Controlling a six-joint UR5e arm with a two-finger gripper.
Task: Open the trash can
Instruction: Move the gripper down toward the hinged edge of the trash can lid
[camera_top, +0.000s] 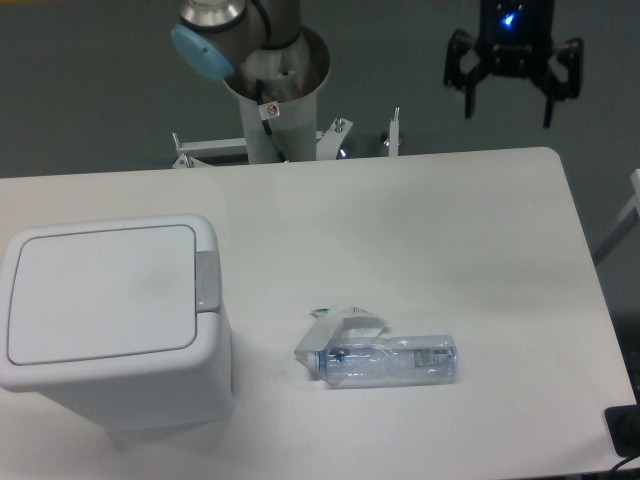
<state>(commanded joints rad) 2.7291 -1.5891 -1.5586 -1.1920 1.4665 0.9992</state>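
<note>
The clear plastic bottle (388, 361) lies on its side near the middle of the white bench (450, 240), with a crumpled white wrapper (340, 325) against its cap end; its label print is too small to read. The gripper (512, 103) hangs above the far right edge of the bench with fingers spread apart, holding and touching nothing. The trash can (110, 320) stands at the near left, lid (100, 290) closed flat, grey latch (208, 281) on its right edge, base visible within the frame.
</note>
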